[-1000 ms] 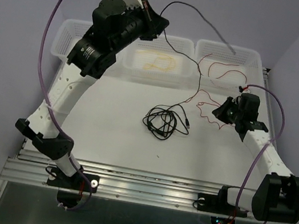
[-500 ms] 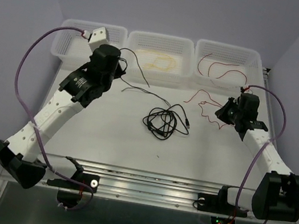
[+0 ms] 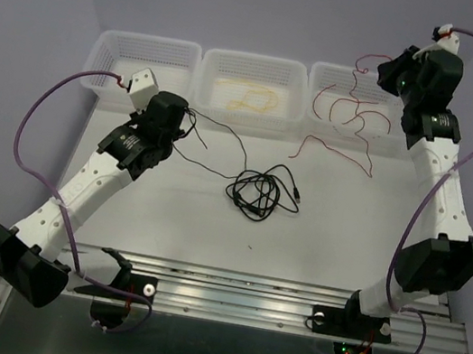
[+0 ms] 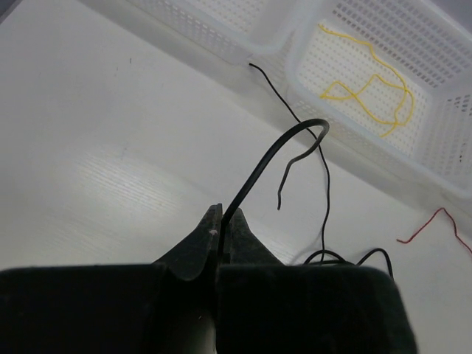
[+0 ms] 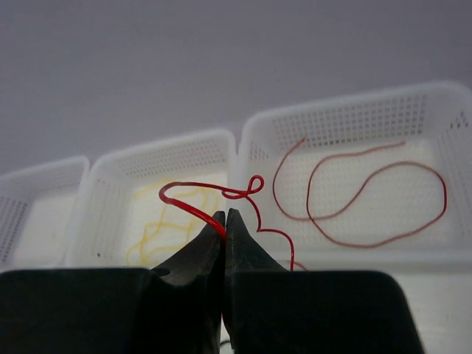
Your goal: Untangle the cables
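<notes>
Pinched in R hand [image 5: 225, 216]: red cable [image 5: 188, 184], held over bin [image 5: 354, 101], slack trailed down-left toward tabletop [image 3: 191, 224]; black cable [image 4: 256, 166] pinched in L hand [image 4: 221, 217].

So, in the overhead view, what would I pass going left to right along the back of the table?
Left basket → middle basket, with a yellow cable lying in it → right basket, with a red cable lying in it.

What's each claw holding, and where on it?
Left claw is shut on a black cable, close to its free end. Right claw is shut on a red cable, beside a small loop.
</notes>
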Action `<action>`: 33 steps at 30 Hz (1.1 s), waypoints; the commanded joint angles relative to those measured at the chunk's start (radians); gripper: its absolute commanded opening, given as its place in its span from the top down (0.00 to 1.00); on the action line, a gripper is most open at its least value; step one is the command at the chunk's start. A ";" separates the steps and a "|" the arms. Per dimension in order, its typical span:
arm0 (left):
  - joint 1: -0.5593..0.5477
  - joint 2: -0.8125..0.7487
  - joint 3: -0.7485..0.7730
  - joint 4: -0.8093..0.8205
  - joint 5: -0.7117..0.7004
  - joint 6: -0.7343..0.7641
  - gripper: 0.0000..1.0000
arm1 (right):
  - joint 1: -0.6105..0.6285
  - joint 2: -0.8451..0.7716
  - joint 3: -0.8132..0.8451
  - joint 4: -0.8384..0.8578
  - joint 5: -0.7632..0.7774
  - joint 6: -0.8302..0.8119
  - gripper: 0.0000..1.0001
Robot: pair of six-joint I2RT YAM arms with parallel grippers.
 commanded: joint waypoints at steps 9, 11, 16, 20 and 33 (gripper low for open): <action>0.035 0.043 -0.025 0.050 0.031 0.001 1.00 | -0.021 0.594 0.747 0.112 0.254 -0.099 0.99; 0.036 0.054 -0.039 0.060 0.041 0.002 1.00 | -0.032 0.703 0.809 0.176 0.234 -0.109 0.99; 0.039 0.073 -0.052 0.070 0.048 0.008 1.00 | -0.032 0.798 0.742 0.213 0.211 -0.133 0.99; 0.046 0.086 -0.050 0.085 0.060 0.019 1.00 | -0.032 0.805 0.622 0.199 0.222 -0.148 0.87; 0.049 0.071 -0.078 0.103 0.098 0.025 1.00 | -0.032 0.454 0.292 0.000 0.320 -0.111 0.00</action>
